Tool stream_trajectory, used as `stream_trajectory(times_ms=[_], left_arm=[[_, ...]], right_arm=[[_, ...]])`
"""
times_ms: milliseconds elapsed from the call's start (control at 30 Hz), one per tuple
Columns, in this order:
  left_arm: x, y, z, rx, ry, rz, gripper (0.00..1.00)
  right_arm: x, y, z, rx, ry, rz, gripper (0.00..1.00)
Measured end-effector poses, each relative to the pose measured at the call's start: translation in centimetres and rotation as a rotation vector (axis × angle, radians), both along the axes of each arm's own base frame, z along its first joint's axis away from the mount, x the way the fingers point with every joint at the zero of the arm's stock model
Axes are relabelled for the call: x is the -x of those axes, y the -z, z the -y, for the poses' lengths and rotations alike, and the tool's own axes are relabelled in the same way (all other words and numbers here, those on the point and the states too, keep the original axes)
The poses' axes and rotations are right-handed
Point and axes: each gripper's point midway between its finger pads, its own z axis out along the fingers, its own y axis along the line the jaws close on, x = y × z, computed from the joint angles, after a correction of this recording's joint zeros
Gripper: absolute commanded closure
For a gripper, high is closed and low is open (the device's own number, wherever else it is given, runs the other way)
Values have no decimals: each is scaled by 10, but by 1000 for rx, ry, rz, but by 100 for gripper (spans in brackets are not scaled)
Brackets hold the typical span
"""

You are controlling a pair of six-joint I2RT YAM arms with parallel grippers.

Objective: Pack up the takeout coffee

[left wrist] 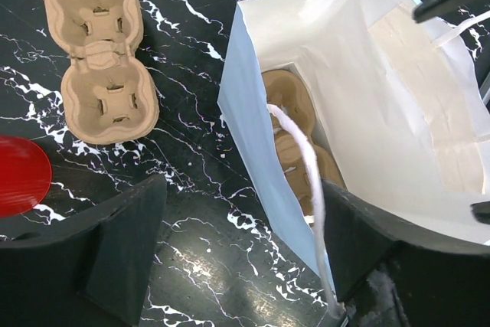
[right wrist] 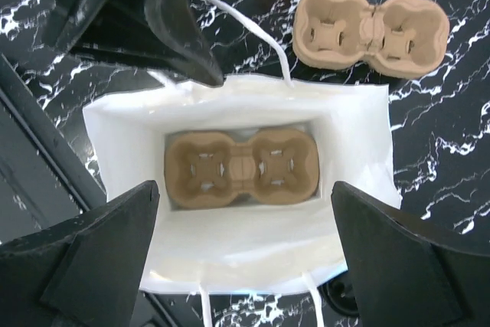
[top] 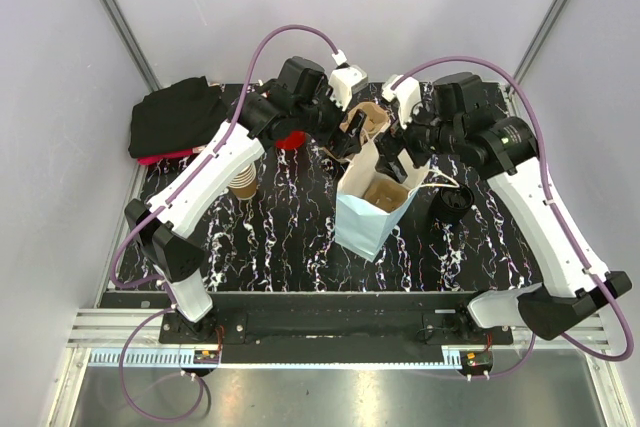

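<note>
Takeout coffee cup, tan kraft paper, stands upright on the black marbled worktop. It is just beside the white link of the left arm and to the left of the pale blue paper bag, apart from it. The bag stands open near the middle with a moulded-pulp carrier lying in its bottom. A second carrier lies behind the bag. A red cup shows partly beneath the left arm, and a black cloth lies at the far left corner. Both arms reach to the bag's mouth, the right arm coming from the right.

From the left wrist, the left end effector stands wide. Its fingers straddle the bag's near wall without pinching it, and the white cord handle runs between them. The second carrier lies on the marble to the left, with the red cup at the frame's left edge.

From the right wrist, the right end effector is spread wide above the bag's open mouth and holds nothing. The carrier in the bag lies flat straight below it. A dark finger of the left end effector sits at the bag's far rim, beside the cord handle.
</note>
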Motion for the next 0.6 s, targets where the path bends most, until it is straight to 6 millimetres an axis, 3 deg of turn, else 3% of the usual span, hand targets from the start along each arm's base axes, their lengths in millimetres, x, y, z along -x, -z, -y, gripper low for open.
stream_trajectory(times_ms=[433, 600], left_arm=[[2, -6, -3, -7, 4, 5, 10], [2, -10, -3, -5, 5, 14, 16]], right_arm=[[28, -26, 22, 53, -39, 66, 0], [34, -30, 36, 117, -41, 105, 0]])
